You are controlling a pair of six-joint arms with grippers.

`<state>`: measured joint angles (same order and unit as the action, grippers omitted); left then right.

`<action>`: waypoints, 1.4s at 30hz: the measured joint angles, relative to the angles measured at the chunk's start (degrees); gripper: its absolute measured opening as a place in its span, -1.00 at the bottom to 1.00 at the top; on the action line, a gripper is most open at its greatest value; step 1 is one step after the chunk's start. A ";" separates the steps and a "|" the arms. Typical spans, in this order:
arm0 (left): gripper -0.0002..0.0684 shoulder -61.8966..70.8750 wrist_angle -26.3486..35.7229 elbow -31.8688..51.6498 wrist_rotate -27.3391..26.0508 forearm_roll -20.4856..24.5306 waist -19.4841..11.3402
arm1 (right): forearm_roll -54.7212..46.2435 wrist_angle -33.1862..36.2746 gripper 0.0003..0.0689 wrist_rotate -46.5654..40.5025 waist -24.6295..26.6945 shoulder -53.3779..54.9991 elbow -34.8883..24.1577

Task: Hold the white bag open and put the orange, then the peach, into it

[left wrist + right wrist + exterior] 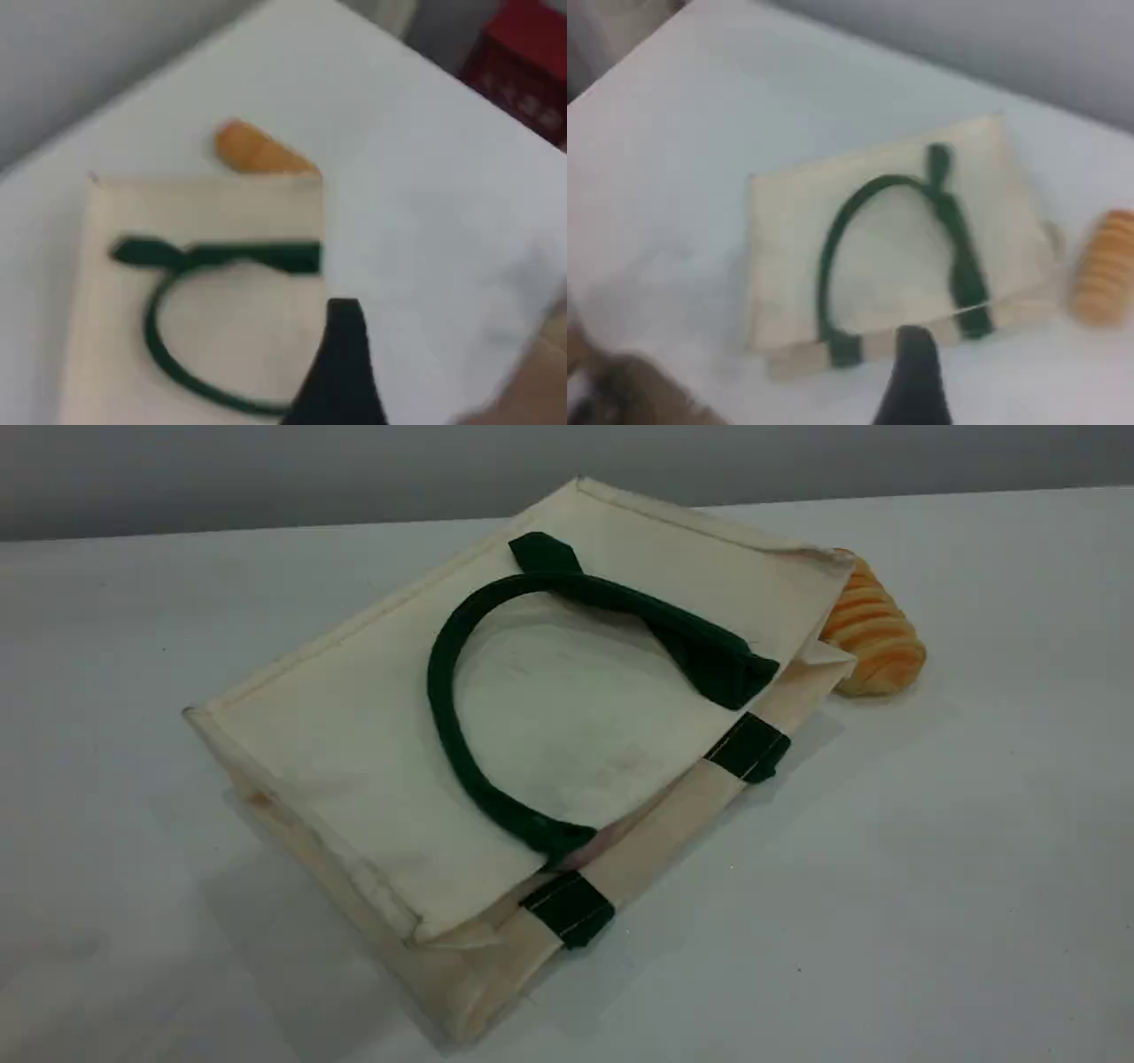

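Note:
The white bag (354, 717) lies flat on the table, its mouth toward the near right. One dark green loop handle (440, 691) rests folded back on top of it. The orange and the peach are out of view. Neither arm shows in the scene view. The left wrist view looks down on the bag (230, 212) from above, with one dark fingertip (344, 323) over its edge. In the right wrist view the bag (788, 230) lies ahead, and one dark fingertip (914, 354) hovers by its mouth edge. Each gripper's second finger is hidden.
A ridged orange-striped bread roll (873, 633) lies just behind the bag's far right corner, also seen as the roll (257, 150) and the roll (1103, 274). A red crate (527, 62) stands beyond the table's edge. A blurred brown shape (620, 390) sits low left.

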<state>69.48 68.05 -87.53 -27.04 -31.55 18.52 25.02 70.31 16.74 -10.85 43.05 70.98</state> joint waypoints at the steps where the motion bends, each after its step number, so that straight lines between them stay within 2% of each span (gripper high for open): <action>1: 0.63 -0.81 1.19 0.00 1.17 -0.05 0.00 | -1.35 -0.07 0.50 -1.72 0.00 -2.06 -0.28; 7: 0.63 -6.61 1.84 1.32 5.53 -0.32 0.12 | -6.26 -0.14 0.50 -8.03 0.00 -14.55 -6.15; 14: 0.63 -18.06 1.98 11.72 6.01 -0.11 0.12 | -10.58 -2.31 0.50 -11.96 0.00 -30.51 -19.02; 19: 0.63 -28.39 1.19 22.21 9.29 4.54 0.12 | -16.11 -6.42 0.50 -13.37 0.00 -40.24 -29.40; 25: 0.63 -41.29 -6.49 35.30 11.54 12.95 0.00 | -19.83 -8.86 0.50 -15.33 0.00 -43.09 -40.68; 28: 0.63 -47.50 -9.02 41.37 11.54 16.58 0.00 | -19.73 -9.25 0.50 -15.65 0.00 -43.05 -42.16; 32: 0.63 -53.55 -9.00 48.70 13.89 20.13 0.00 | -19.82 -9.50 0.49 -15.65 0.00 -43.05 -42.16; 37: 0.63 -59.30 -8.14 56.16 17.85 21.46 0.00 | -19.82 -9.44 0.49 -15.72 0.00 -43.05 -42.16; 42: 0.62 -62.82 -7.25 57.89 20.43 23.61 0.00 | -19.82 -9.38 0.49 -15.72 0.00 -43.05 -42.11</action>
<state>6.67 60.80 -29.64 -6.61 -7.94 18.51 5.21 60.93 1.02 -10.85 0.00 28.86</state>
